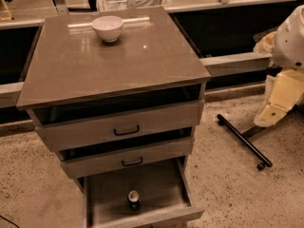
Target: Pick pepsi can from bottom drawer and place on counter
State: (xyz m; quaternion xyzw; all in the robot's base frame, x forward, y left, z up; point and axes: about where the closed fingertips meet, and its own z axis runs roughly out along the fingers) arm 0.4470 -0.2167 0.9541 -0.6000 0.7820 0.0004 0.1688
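Observation:
The pepsi can (134, 200) stands upright in the open bottom drawer (161, 186), near its front middle; I see its silver top and dark body. The counter (123, 65) is the glossy grey-brown top of the cabinet. My arm with its gripper (274, 112) is at the right edge, white and cream coloured. It hangs beside the cabinet, well to the right of and above the drawer, and touches nothing.
A white bowl (108, 27) sits at the back of the counter. The two upper drawers (126, 129) with black handles are slightly pulled out. A black leg with wheels (243, 141) lies on the speckled floor to the right. Dark tables stand behind.

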